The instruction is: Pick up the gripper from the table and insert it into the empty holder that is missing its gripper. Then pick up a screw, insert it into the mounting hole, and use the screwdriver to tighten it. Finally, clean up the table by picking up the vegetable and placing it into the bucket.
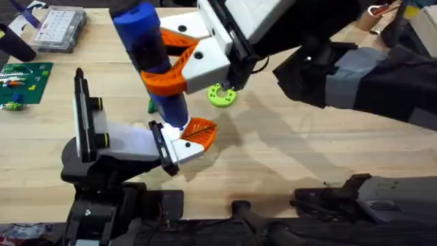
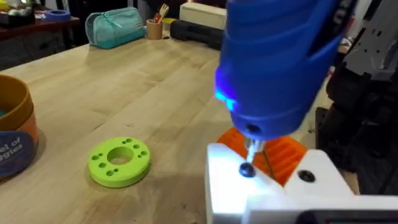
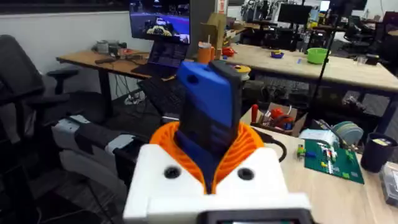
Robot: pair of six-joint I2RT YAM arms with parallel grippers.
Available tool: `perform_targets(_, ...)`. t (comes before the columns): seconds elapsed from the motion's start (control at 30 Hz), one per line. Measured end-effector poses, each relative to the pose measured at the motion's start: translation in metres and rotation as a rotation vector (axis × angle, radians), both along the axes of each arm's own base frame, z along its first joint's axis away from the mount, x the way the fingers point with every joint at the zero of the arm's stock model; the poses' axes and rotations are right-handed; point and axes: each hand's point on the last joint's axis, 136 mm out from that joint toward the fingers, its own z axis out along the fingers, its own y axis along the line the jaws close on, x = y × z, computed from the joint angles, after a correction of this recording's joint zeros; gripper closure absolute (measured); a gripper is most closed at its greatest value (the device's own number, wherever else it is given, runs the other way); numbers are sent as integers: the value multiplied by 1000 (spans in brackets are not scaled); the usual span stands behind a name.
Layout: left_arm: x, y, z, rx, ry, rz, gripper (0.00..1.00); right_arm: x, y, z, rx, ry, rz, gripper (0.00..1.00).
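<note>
My right gripper (image 1: 179,65) (image 3: 211,155) reaches across the table (image 1: 287,150) and is shut on the blue screwdriver (image 1: 147,48) (image 3: 208,106), orange pads on both sides of its body. The screwdriver (image 2: 273,62) stands upright with a blue light lit, and its metal tip rests on a dark screw (image 2: 247,169) in the white gripper piece (image 2: 267,186) with the orange ribbed pad. That piece sits at my left gripper (image 1: 188,140). The orange bucket (image 2: 12,134) with a blue label stands nearby. A bit of the green vegetable (image 1: 151,105) peeks out behind the screwdriver.
A lime green ring (image 1: 222,96) (image 2: 119,162) lies just beyond the left gripper. A green toy-brick baseplate (image 1: 24,82) and a clear parts box (image 1: 60,29) sit at the far left. A teal pouch (image 2: 115,28) lies at the table's far side.
</note>
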Motion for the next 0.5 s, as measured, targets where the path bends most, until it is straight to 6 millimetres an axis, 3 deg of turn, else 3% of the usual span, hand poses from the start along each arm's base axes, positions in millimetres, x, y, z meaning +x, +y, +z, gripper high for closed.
perform_targets(0.5,0,0,0,0,0,0,991,-1,1,0,6,-14,1,975)
